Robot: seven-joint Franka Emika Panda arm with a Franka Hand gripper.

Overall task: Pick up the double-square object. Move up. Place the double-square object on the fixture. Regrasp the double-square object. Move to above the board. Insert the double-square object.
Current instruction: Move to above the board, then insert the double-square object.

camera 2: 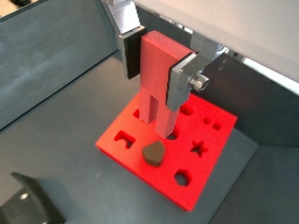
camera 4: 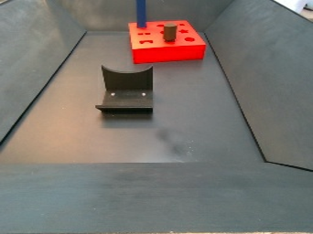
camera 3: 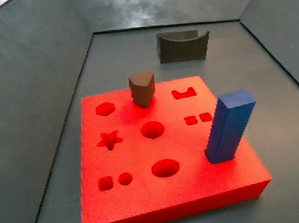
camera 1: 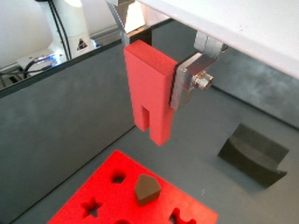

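Pincer (camera 1: 158, 74): clamped on slim red double-square bar (camera 1: 149, 92), held upright for insertion, hovering above thick red holed board (camera 2: 128, 140); dark notched fixture (camera 1: 253, 154) empty.

floor (camera 4: 171, 137): dark grey | on it: board (camera 3: 175, 196), fixture (camera 4: 124, 91) | gripper (camera 1: 163, 74) above

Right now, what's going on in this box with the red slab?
A robot arm's tool is clamped on a slim red bar, holding it upright in the air over the red board with shaped holes. The bar is not in any hole yet. A brown peg and a tall blue block already stand in the board. The dark fixture sits apart on the floor, with nothing on it.
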